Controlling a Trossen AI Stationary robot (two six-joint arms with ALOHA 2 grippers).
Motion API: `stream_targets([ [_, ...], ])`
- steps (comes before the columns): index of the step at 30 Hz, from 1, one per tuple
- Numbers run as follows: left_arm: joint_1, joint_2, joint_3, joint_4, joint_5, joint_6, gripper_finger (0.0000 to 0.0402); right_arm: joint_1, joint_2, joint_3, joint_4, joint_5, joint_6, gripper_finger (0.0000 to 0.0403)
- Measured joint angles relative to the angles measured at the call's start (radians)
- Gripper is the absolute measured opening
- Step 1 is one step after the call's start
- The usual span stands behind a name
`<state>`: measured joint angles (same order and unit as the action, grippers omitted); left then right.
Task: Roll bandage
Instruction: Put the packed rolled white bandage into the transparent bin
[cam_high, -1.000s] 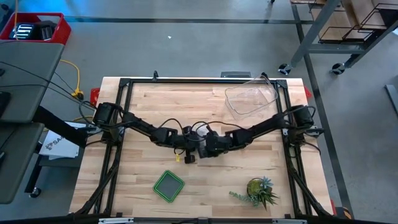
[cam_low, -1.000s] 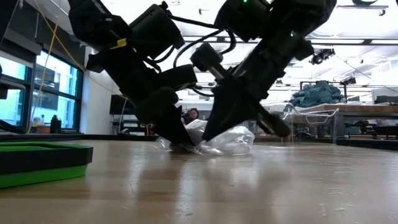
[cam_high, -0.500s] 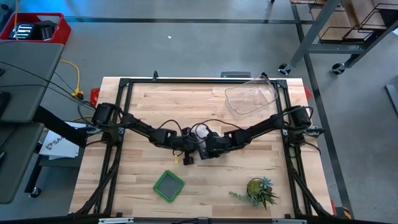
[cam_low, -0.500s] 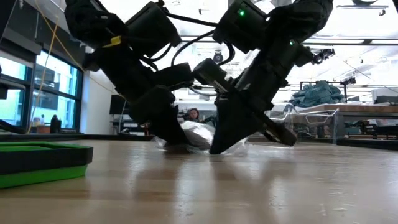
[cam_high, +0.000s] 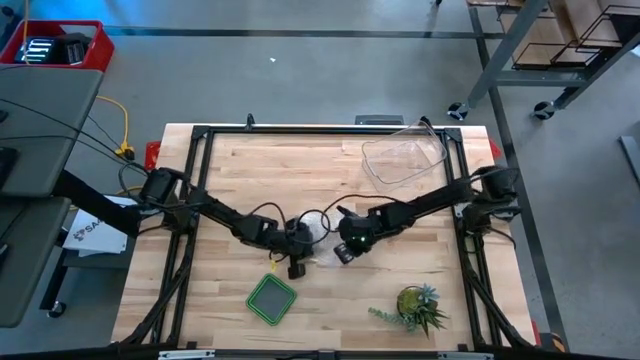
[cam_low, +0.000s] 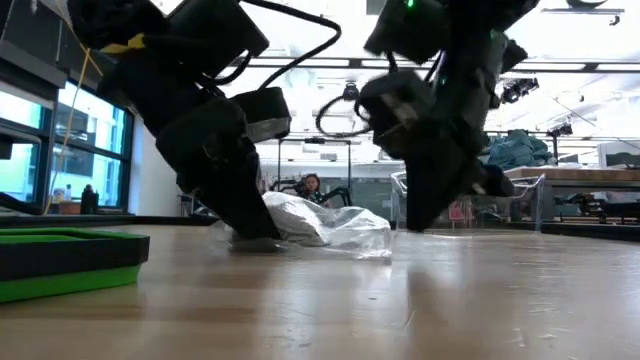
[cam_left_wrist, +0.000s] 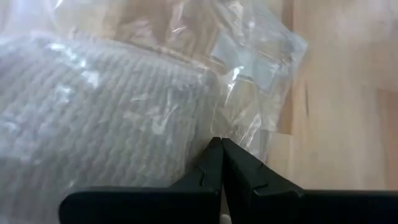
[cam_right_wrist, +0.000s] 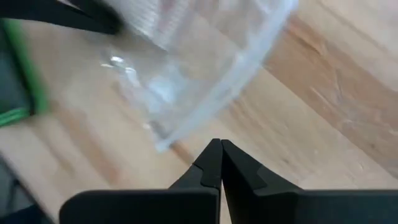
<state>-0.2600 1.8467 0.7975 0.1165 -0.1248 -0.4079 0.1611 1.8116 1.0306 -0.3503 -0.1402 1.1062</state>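
Both shut grippers flank the bagged bandage (cam_left_wrist: 93, 118), left gripper (cam_left_wrist: 221, 149) touching.

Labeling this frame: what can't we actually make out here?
- Bandage: left wrist view, behind the crinkly bag; strip or roll unclear.
- Whether either arm's fingers pinch the bag: high view too small, low view blocked by the arms.
- Bag in right wrist view: blurred.

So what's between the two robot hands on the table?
In the low view, the crinkly clear plastic bag with the white bandage inside lies between the left gripper and the right gripper.
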Motion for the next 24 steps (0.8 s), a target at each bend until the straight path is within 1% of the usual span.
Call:
stream_targets([
  [2,0.001,-0.020,-0.002,0.007,0.007,-0.026,0.0000,-0.006,-0.025,0.000,0.020,0.000,-0.009,0.0000],
  [3,0.002,-0.026,-0.003,0.014,0.009,-0.028,0.0000,-0.010,-0.038,0.000,0.061,0.003,-0.012,0.0000],
  [6,0.009,-0.050,-0.005,0.006,0.010,-0.028,0.0000,-0.016,-0.061,0.002,0.169,0.045,-0.015,0.0000],
  [8,0.010,-0.062,-0.006,0.003,0.006,-0.028,0.0000,-0.022,-0.060,0.003,0.197,0.073,-0.009,0.0000],
  [10,0.010,-0.076,-0.006,0.017,0.001,-0.028,0.0000,-0.031,-0.037,0.003,0.196,0.096,-0.008,0.0000],
  [14,0.010,-0.079,-0.004,0.033,-0.005,-0.069,0.0000,-0.048,0.030,0.002,0.197,0.090,-0.047,0.0000],
  [18,0.010,-0.079,-0.003,0.025,-0.016,-0.107,0.0000,-0.059,0.074,0.002,0.128,0.075,-0.074,0.0000],
  [22,0.008,-0.075,-0.002,-0.003,-0.031,-0.133,0.0000,-0.062,0.049,0.004,0.015,0.071,-0.113,0.0000],
  [24,0.006,-0.067,-0.002,-0.020,-0.034,-0.148,0.0000,-0.063,0.025,0.001,0.001,0.069,-0.145,0.0000],
])
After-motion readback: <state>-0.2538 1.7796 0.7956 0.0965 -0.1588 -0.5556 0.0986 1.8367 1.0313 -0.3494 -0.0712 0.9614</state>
